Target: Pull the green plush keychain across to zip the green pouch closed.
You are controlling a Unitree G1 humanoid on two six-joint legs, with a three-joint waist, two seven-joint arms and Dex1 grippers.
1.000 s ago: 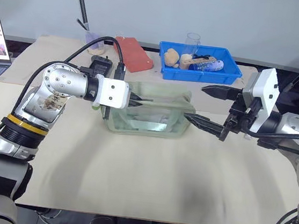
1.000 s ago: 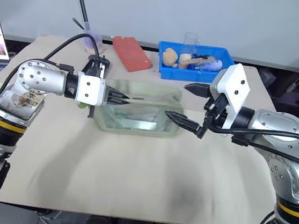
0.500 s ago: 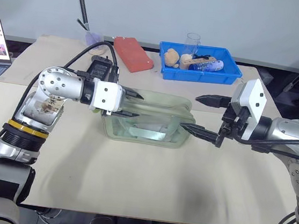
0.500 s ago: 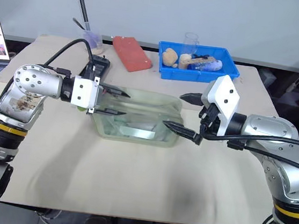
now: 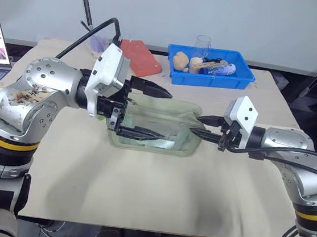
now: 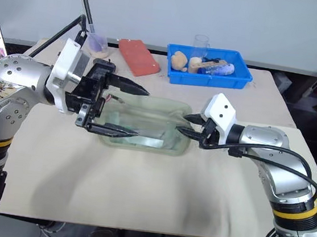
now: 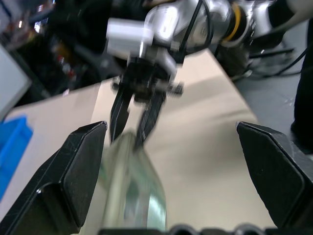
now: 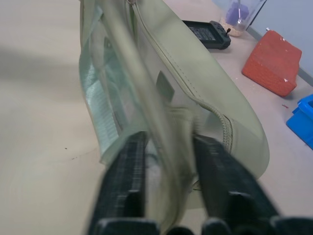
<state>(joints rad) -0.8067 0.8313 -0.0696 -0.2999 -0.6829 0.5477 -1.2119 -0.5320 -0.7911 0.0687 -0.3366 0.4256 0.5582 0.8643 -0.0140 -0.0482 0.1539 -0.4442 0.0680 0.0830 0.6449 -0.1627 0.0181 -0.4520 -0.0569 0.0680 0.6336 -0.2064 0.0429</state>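
The left gripper point(image 5: 148, 110) has let go and its fingers are now spread wide above the green pouch point(image 5: 156, 124) on the surface, while the right gripper point(image 5: 206, 127) has closed onto the pouch's right end. The pouch thus looks braced for zipping; the green plush keychain cannot be made out.

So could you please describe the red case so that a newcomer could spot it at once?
Look to the far side of the table, just left of the blue tray. The red case lies flat there, behind the green pouch. It is the one solid red, slab-shaped thing.
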